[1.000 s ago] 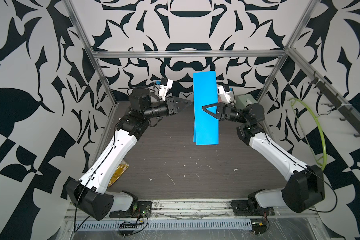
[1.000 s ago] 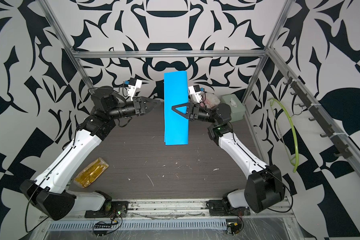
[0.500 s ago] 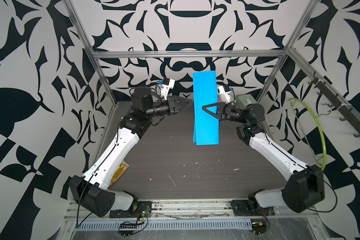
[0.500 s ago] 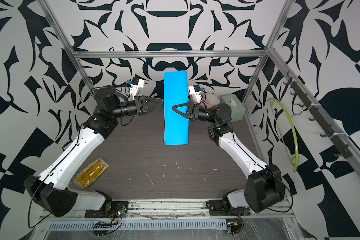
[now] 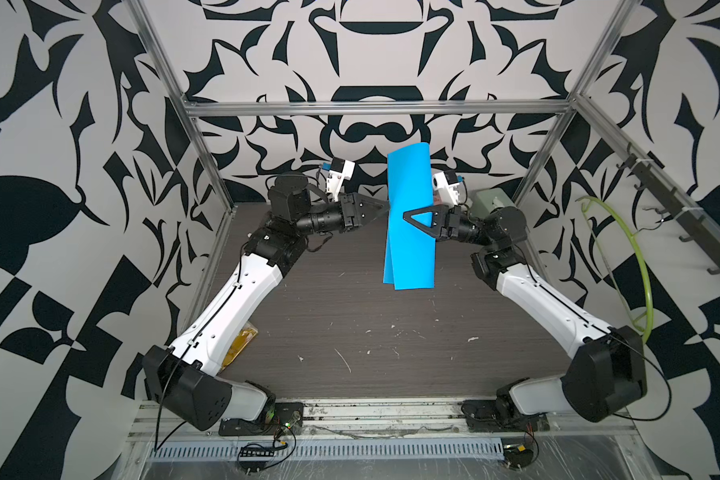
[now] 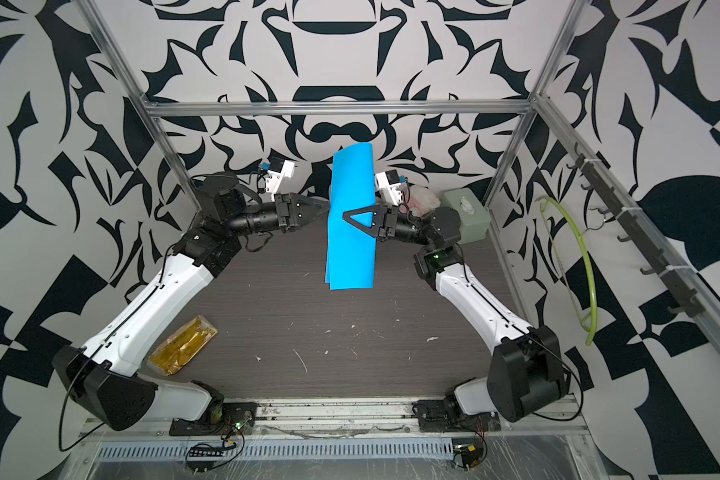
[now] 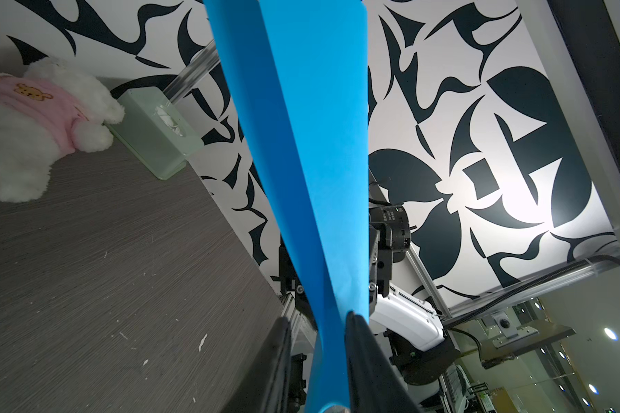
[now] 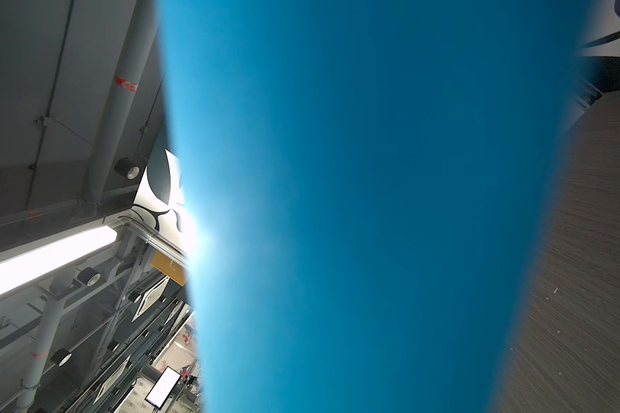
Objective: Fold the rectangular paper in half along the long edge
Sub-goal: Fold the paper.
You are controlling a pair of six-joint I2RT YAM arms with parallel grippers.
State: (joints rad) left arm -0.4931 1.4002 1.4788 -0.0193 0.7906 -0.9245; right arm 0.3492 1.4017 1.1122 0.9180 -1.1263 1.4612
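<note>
Paper (image 5: 410, 257) (image 6: 350, 257), plain sky-blue and doubled loosely lengthwise, stands on end between the two grippers in both top views, over the 12 o'clock part of the table (image 5: 350, 324). Its two layers do not line up at the near end. Whether that end clears the table cannot be told.

The right gripper (image 5: 407, 215) (image 6: 345, 215) reaches in from 3 o'clock and is clamped on the paper, with one triangular finger flat across the front face and its mate hidden behind. The left gripper (image 5: 383, 206) (image 6: 325, 206) comes from 9 o'clock with its tip at the paper's left edge.

In a top view a pale green tissue box (image 6: 466, 216) sits in the 1 o'clock corner with a plush toy (image 6: 422, 199) just beside it. A gold packet (image 6: 182, 351) lies near 8 o'clock, and its print is too small to read.

In the left wrist view the paper (image 7: 323, 178) runs between the left gripper's fingers (image 7: 362, 357). They stand apart: one touches the sheet and a gap shows at the other, so this gripper is released. The plush toy (image 7: 22, 143) wears pink with a small bear emblem (image 7: 33, 92) and touches the tissue box (image 7: 154, 136).

In the right wrist view the paper (image 8: 373, 214) fills most of the frame and hides the fingers. A ceiling pipe (image 8: 111, 107) carries red marks too blurred to read.
</note>
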